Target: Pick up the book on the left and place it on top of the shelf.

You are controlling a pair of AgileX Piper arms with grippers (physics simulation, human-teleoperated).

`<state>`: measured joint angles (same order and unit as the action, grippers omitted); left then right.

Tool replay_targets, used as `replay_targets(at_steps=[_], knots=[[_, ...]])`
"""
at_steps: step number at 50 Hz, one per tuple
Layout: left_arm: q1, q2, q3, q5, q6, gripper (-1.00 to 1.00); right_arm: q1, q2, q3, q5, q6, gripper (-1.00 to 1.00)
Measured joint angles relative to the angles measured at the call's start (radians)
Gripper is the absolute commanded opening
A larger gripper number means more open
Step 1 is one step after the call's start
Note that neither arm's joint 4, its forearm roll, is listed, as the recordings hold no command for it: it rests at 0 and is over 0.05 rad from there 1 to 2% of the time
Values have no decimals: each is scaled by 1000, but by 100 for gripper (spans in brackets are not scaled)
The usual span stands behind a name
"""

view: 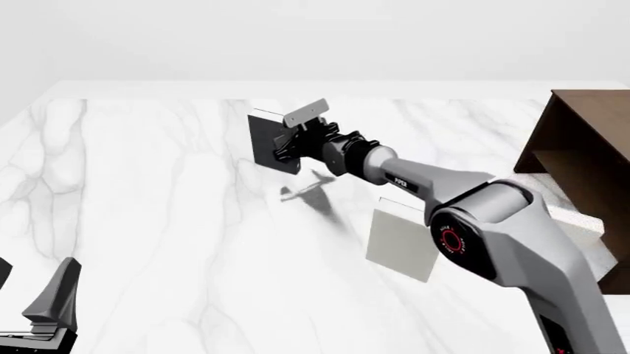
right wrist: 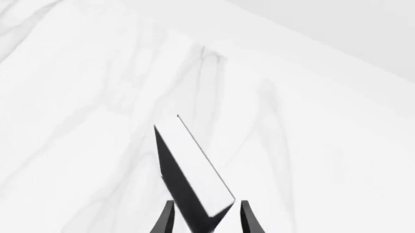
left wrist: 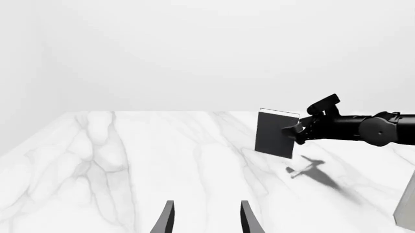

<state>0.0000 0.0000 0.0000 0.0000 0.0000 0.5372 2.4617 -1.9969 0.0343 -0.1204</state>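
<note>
A: Left gripper point(view: 49, 306)?
B: Low at near-left table point(view: 147, 221) corner, jaws apart, holding nothing.
A: Book point(view: 268, 141)?
B: Resting on marble, mid-table, upright between right gripper's jaws.
A: Further right?
B: Pale book point(view: 399, 240) upright, then shelf point(view: 580, 147) at edge.

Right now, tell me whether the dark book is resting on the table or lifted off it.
Resting on the table. The book stands upright on the table at the right gripper, and the gripper's shadow falls on the marble below.

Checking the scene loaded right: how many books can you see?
2. The dark book stands on the table at the right pincer; a light grey book stands beside the right arm. Another may be hidden behind the arm.
</note>
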Motion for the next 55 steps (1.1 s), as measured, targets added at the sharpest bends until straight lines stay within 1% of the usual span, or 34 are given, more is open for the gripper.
replay_targets(at_steps=[4, 5, 20, 28, 37, 55], knots=[[0, 0, 0, 0, 0, 100, 1, 4, -3, 0, 1, 100], [0, 0, 0, 0, 0, 100, 1, 4, -4, 0, 1, -100], [0, 0, 0, 0, 0, 100, -2, 1, 1, -14, -9, -100], [0, 0, 0, 0, 0, 100, -8, -15, 36, -33, -2, -100], [0, 0, 0, 0, 0, 100, -27, -89, 122, -66, 12, -100], [0, 0, 0, 0, 0, 100, -59, -344, 372, -135, 21, -100]])
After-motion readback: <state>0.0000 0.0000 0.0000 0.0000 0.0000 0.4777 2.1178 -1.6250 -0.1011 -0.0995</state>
